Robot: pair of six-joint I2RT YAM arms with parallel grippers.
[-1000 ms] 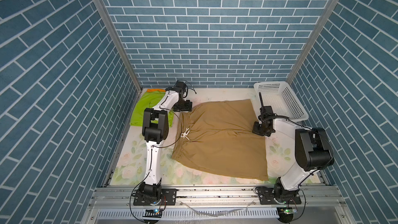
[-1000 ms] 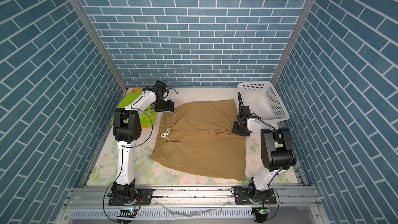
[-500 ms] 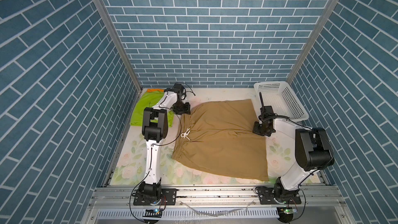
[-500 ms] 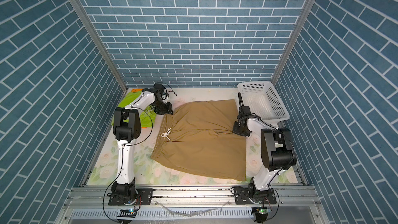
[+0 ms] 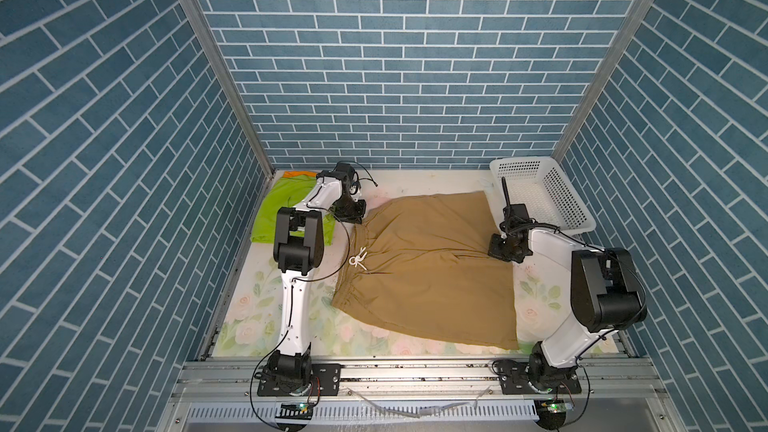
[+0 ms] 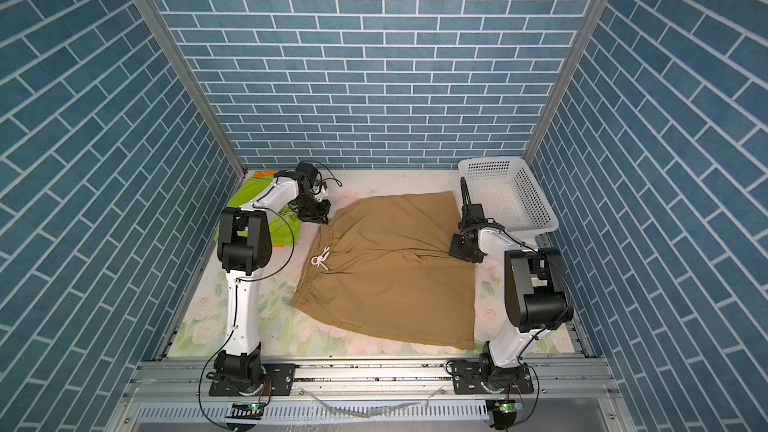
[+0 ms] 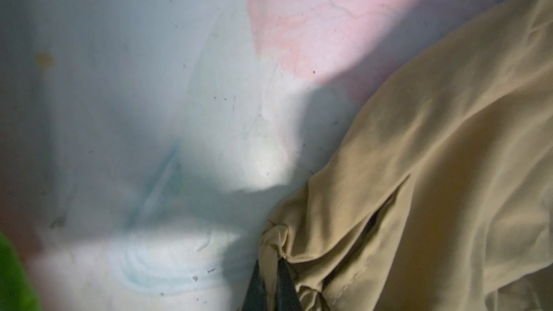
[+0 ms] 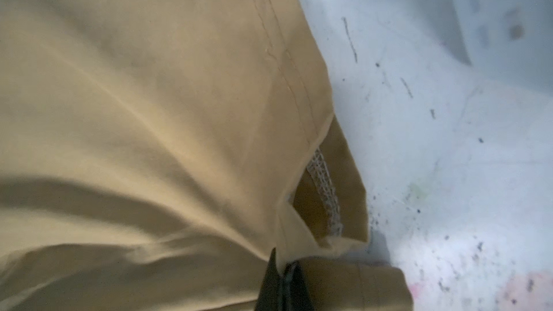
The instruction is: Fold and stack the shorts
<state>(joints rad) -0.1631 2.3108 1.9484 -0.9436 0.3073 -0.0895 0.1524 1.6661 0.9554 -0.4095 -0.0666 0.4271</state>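
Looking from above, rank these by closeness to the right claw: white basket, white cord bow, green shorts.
1. white basket, right side, just behind the right gripper.
2. white cord bow, left of middle.
3. green shorts, far left edge.

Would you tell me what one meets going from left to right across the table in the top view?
green shorts → tan shorts → white basket. The orange shorts peek out behind the green pair and overlap it, so they are left out.
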